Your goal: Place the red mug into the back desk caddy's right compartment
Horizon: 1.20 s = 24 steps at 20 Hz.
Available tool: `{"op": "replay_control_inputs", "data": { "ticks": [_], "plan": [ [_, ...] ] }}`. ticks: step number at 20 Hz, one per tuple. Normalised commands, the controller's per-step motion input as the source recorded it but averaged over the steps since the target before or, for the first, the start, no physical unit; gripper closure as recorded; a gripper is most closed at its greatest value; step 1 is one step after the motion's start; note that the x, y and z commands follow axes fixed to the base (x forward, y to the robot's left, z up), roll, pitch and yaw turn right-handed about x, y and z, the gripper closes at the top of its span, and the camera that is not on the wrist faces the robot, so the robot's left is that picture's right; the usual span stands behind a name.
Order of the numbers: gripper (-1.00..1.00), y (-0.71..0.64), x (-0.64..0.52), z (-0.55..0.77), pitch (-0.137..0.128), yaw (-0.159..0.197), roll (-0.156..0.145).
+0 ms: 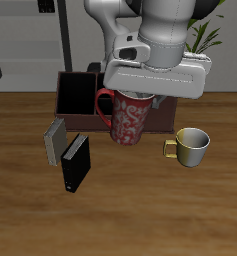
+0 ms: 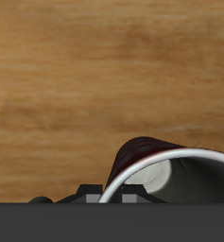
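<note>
The back desk caddy (image 1: 75,98) is waiting at the table's back, partly hidden behind the arm and the mug, its right end still visible there. The red mug (image 1: 130,118) is hanging lifted before the caddy, seemingly off the table, the gripper (image 1: 140,95) apparently pinching its rim; lowering it in remains. A black book (image 1: 76,164) is standing at seven o'clock of the mug, a cream-yellow mug (image 1: 190,146) at four o'clock, neither blocking.

The red mug (image 1: 130,120) hangs tilted, red-and-white speckled, its loop handle pointing toward the back desk caddy's (image 1: 75,97) open black-lined section. It sits in front of that dark maroon-brown box, overlapping its front wall. From the wrist, the mug's pale rim and grey inside show (image 2: 165,172) above wood.
</note>
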Motion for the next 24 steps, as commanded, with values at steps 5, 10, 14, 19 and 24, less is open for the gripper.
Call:
{"op": "replay_control_inputs", "data": {
  "ticks": [5, 10, 14, 19, 24],
  "plan": [
    [1.00, -0.01, -0.28, 0.17, -0.018, -0.009, -0.011],
    [1.00, 0.01, -0.45, 0.28, -0.024, -0.008, -0.028],
    [1.00, -0.02, -0.47, 0.27, -0.012, 0.030, -0.020],
    [1.00, -0.04, -0.46, 0.23, -0.014, 0.012, -0.020],
    [1.00, 0.03, -0.38, 0.08, -0.002, 0.013, 0.013]
  ]
}}
